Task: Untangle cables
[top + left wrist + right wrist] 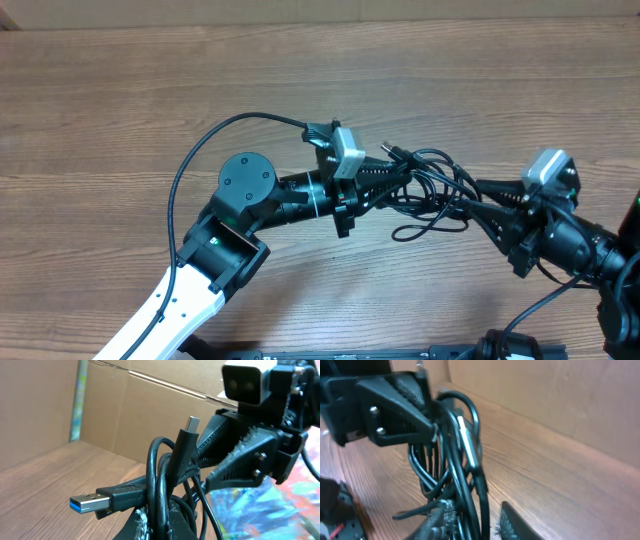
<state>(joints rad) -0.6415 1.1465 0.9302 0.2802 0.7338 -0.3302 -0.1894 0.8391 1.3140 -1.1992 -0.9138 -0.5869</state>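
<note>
The cables are a bunch of thin black cords held up between both grippers at the table's middle right. My left gripper is shut on several strands. A USB plug with a blue insert sticks out left, and a small silver-tipped plug points up. My right gripper comes in from the right. Its fingers straddle the cords. The cords lie against the left finger, with a gap to the right finger. One loop hangs toward the table.
A thicker black wire arcs from the left arm over the wooden table. A cardboard wall stands behind. The right gripper fills the right of the left wrist view; the left gripper shows in the right wrist view.
</note>
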